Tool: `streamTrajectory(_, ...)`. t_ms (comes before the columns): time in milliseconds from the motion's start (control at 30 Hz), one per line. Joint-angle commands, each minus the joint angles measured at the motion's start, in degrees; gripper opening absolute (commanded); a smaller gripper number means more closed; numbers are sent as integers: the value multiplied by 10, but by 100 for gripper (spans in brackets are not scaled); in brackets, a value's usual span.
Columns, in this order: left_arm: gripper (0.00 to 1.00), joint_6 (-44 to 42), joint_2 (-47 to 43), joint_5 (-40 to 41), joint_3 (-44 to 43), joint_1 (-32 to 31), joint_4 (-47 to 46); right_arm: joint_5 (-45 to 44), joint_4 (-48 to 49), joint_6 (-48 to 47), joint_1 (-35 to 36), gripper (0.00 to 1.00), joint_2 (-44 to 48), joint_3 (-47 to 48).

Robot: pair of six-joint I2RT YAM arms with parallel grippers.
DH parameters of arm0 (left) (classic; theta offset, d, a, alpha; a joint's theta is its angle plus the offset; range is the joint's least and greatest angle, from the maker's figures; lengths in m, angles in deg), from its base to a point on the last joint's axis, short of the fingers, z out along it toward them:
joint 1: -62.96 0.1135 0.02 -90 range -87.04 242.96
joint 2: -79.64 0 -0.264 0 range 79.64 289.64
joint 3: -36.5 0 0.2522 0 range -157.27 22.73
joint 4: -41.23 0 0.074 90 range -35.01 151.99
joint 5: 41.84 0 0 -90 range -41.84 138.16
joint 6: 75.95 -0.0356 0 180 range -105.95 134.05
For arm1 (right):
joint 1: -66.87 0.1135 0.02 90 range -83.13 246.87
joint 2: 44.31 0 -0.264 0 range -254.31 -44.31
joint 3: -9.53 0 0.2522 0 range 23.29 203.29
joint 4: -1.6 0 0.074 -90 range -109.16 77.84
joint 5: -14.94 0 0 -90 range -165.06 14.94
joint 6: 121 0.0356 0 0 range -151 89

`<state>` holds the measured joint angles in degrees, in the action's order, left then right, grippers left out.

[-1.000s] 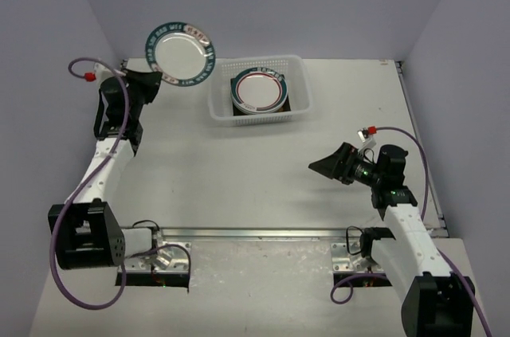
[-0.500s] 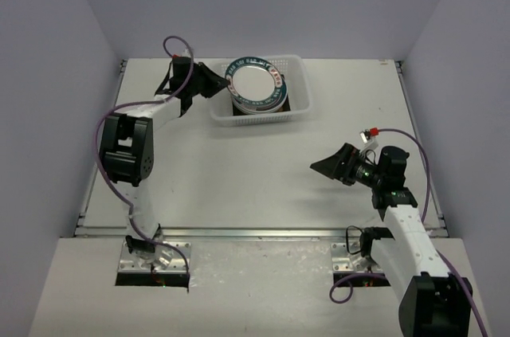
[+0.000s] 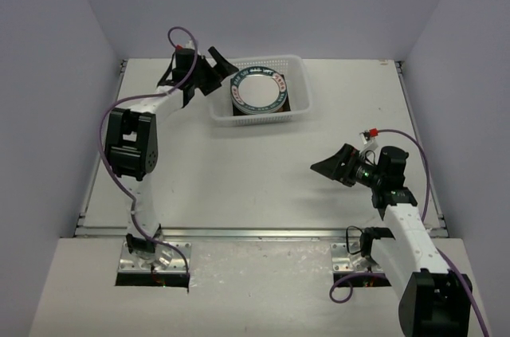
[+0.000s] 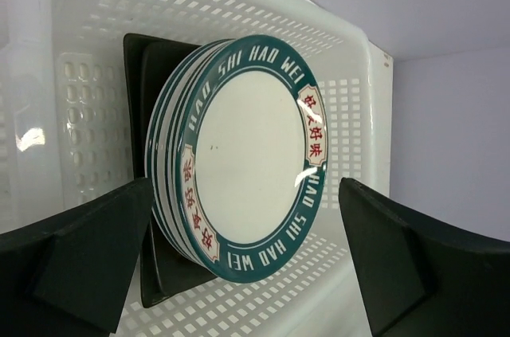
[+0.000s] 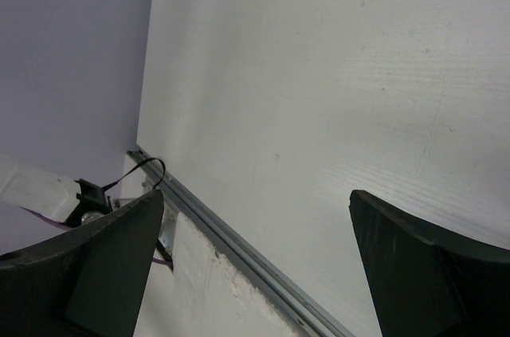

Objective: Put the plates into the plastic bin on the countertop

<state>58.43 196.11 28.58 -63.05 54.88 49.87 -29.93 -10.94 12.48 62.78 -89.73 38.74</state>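
The plastic bin [image 3: 296, 62] stands at the back of the countertop [image 3: 239, 170]. Inside it the plates [image 3: 256, 92] lie in a stack. The top plate [image 4: 251, 158] is round and white, with a teal lettered rim and red motifs. Similar round ones lie under it, and a dark square plate [image 4: 143, 58] is at the bottom. My left gripper [image 3: 225, 74] is at the bin's left rim, open, its fingers [image 4: 80, 257] wide on either side of the stack and apart from it. My right gripper [image 3: 327, 168] hangs open over bare countertop [image 5: 319, 74] at the right, holding nothing.
The bin's lattice wall [image 4: 351, 98] rises close around the stack. A metal rail [image 5: 239, 249] runs along the countertop's near edge, with the arm bases in front of it. Grey walls close in the left, back and right sides.
The left arm swung the teal-rimmed plate from the far left into the bin, laid it on the stack and opened its jaws. The right arm has not moved.
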Motion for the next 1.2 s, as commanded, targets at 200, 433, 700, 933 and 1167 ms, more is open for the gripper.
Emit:
streamTrajectory(200,100,-116,-211,159,47,-31,142,-100,-62,-68,-6,99,21,21)
streamTrajectory(433,100,-203,-487,237,279,-40,236,-264,-219,-153,-5,99,95,106)
streamTrajectory(700,100,-272,-703,155,384,-40,283,-332,-395,-236,27,99,53,316)
streamTrajectory(933,100,-281,-864,383,508,-45,242,-409,-375,-282,69,99,71,295)
streamTrajectory(1167,100,-286,-894,405,518,-47,241,-410,-296,-264,71,99,79,225)
